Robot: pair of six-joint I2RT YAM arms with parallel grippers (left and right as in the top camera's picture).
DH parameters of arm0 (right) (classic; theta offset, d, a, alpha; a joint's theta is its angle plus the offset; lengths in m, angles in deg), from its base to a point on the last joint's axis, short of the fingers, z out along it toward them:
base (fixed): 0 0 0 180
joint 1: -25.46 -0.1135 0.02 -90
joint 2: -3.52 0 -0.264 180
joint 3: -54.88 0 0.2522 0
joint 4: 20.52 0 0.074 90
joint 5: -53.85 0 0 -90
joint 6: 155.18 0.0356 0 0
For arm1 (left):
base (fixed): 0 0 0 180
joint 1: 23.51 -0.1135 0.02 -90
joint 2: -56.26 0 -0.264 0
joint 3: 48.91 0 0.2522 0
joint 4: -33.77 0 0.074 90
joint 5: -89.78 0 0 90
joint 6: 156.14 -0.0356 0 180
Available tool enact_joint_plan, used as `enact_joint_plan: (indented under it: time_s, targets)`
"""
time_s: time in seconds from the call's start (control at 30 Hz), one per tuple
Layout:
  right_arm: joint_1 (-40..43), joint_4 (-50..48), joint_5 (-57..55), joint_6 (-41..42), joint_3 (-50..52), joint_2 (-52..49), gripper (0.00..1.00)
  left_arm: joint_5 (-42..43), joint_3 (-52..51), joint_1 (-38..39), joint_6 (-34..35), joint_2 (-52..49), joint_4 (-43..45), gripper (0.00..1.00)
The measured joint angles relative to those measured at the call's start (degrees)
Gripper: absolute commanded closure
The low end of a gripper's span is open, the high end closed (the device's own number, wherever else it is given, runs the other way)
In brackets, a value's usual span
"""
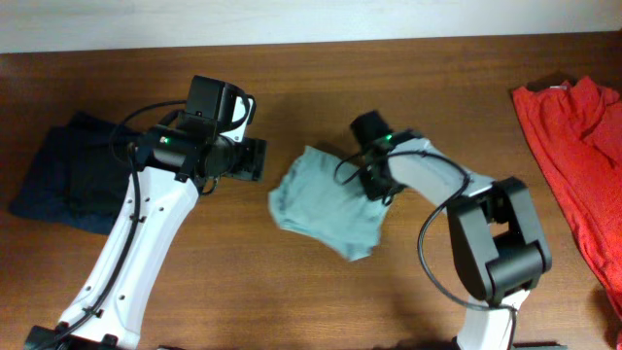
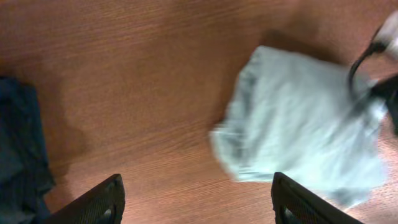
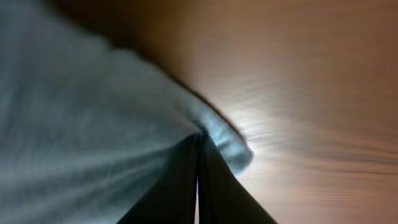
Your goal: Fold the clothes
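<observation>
A light grey-green garment (image 1: 326,202) lies crumpled and partly folded at the table's middle. It also shows in the left wrist view (image 2: 305,124) and the right wrist view (image 3: 81,124). My right gripper (image 1: 374,180) rests on the garment's upper right edge, and its fingers (image 3: 199,146) are shut on a fold of the cloth at that edge. My left gripper (image 1: 255,160) is open and empty. It hovers over bare wood just left of the garment, its fingers (image 2: 198,202) wide apart.
A dark navy garment (image 1: 73,170) lies folded at the left, beside my left arm, and shows in the left wrist view (image 2: 18,149). A red garment (image 1: 578,146) lies spread at the right edge. The table is brown wood (image 1: 292,68).
</observation>
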Motion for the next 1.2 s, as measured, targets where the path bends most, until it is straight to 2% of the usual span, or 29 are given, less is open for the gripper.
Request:
enact_joint_plan:
  time_s: [0.03, 0.07, 0.17, 0.27, 0.33, 0.43, 0.53, 0.63, 0.83, 1.13, 1.2]
  targets:
    - [1.18, 0.15, -2.38, 0.15, -1.01, -0.74, 0.96, 0.00, 0.00, 0.00, 0.02, 0.00, -0.07, 0.25]
    - [2.19, 0.74, -4.22, 0.22, -2.14, -1.49, 0.96, 0.00, 0.00, 0.00, 0.02, 0.00, -0.11, 0.21]
    - [4.04, 4.28, -7.34, 0.39, -6.36, -2.93, 0.96, 0.00, 0.00, 0.00, 0.09, 0.00, -0.20, 0.01]
    - [4.22, 11.78, -7.74, 0.39, -14.27, -3.50, 0.95, 0.07, 0.00, 0.00, -0.17, 0.00, -0.20, 0.01]
    - [4.13, 18.38, -6.43, 0.50, -20.63, -3.48, 0.91, 0.59, 0.00, 0.00, -0.22, -0.04, -0.17, 0.01]
    - [4.13, 26.34, -0.59, 0.63, -29.20, -3.45, 0.87, 2.95, 0.00, 0.00, -0.20, -0.57, 0.24, 0.01]
    - [4.13, 31.56, 7.21, 0.70, -33.11, -3.39, 0.80, 6.84, 0.02, 0.00, -0.28, -3.04, 1.25, 0.01]
    - [4.13, 33.97, 13.46, 2.29, -33.51, -3.37, 0.75, 11.17, 0.02, 0.02, -0.85, -7.65, 2.08, 0.02]
    - [4.26, 32.59, 18.58, 5.18, -28.83, -3.37, 0.75, 16.00, 0.00, 0.02, -0.90, -17.00, 2.10, 0.01]
    - [4.42, 27.04, 24.85, 6.16, -16.28, -3.37, 0.75, 19.63, 0.00, 0.00, -1.53, -20.15, 2.99, 0.01]
    - [4.42, 24.57, 26.29, 5.73, -14.32, -3.37, 0.79, 21.68, 0.00, 0.00, -1.66, -20.83, 2.32, 0.01]
